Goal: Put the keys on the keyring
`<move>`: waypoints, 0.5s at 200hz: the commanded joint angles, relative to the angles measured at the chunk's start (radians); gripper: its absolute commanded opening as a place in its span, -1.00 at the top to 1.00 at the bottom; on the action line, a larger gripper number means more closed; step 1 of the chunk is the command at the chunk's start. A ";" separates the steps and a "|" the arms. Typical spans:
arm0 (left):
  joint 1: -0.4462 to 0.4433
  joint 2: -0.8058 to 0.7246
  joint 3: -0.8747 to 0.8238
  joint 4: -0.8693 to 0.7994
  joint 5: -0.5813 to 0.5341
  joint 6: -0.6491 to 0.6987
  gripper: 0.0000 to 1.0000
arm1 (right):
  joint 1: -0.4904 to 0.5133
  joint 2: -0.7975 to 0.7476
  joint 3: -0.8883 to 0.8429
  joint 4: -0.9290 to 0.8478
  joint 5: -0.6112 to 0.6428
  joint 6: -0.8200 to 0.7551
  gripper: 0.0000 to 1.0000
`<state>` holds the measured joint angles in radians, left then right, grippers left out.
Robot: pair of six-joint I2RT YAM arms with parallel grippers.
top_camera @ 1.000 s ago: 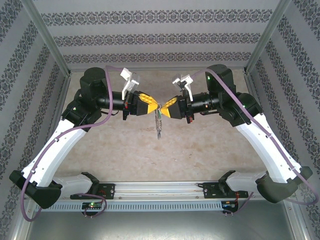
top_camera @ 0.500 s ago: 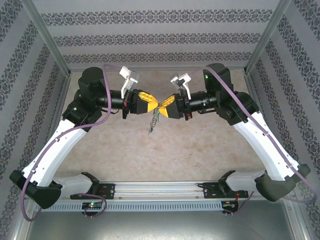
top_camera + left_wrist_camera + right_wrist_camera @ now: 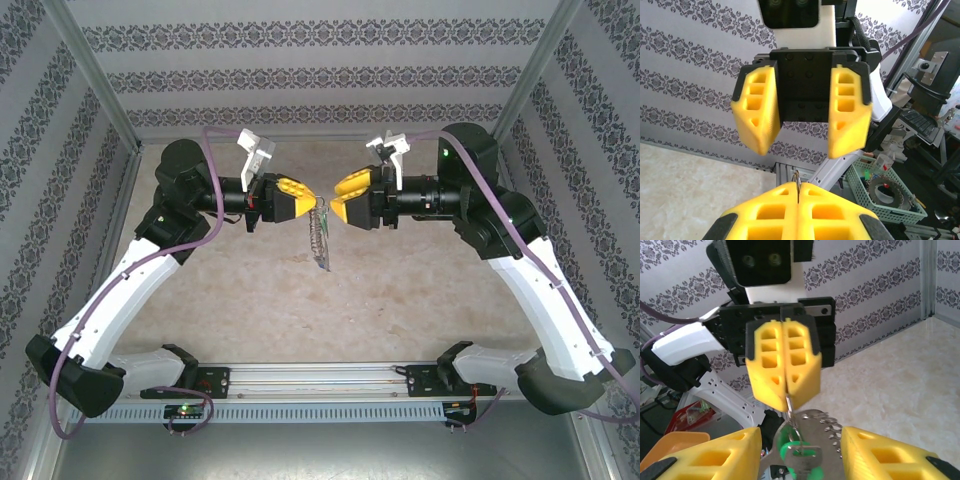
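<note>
The left hand (image 3: pixel 311 204) is seen with its fingers pressed together, clamped on the thin top of the keyring (image 3: pixel 319 236). In the right wrist view the metal is pinched at the very tips (image 3: pixel 788 394), and in the left wrist view a small arc of it is seen standing up between the shut pads. The right hand (image 3: pixel 336 197) is held opposite, facing it and just beside it, with its fingers apart and nothing between them.

The keyring is hung in the air from the left hand, above the far half of the desk (image 3: pixel 400 290) and about midway between its left and right edges. The key (image 3: pixel 801 460) with its green tag is seen dangling just below the grey loop (image 3: pixel 816 416), between the right hand's spread fingers, touching neither.

The keyring is judged to be in passing between the hands, with the key seemingly carried by the ring; whether it is fully on cannot be told. A fresh grip of the right hand on the keyring is called for next.
</note>
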<state>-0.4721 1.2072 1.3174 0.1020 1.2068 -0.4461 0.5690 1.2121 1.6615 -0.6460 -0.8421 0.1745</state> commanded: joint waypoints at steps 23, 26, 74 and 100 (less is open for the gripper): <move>0.019 -0.009 -0.038 0.263 0.034 -0.147 1.00 | 0.038 0.048 0.051 0.010 0.018 -0.011 0.07; 0.020 -0.010 -0.041 0.273 0.034 -0.154 1.00 | 0.040 0.053 0.055 0.008 0.020 -0.013 0.08; 0.023 -0.014 -0.060 0.328 0.041 -0.197 1.00 | 0.058 0.088 0.085 0.009 0.025 -0.021 0.18; 0.027 -0.014 -0.070 0.368 0.036 -0.222 1.00 | 0.069 0.105 0.098 0.003 0.000 -0.020 0.37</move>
<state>-0.4557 1.2079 1.2518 0.3401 1.2274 -0.6197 0.6193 1.3033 1.7226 -0.6468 -0.8238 0.1627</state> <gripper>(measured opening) 0.043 0.358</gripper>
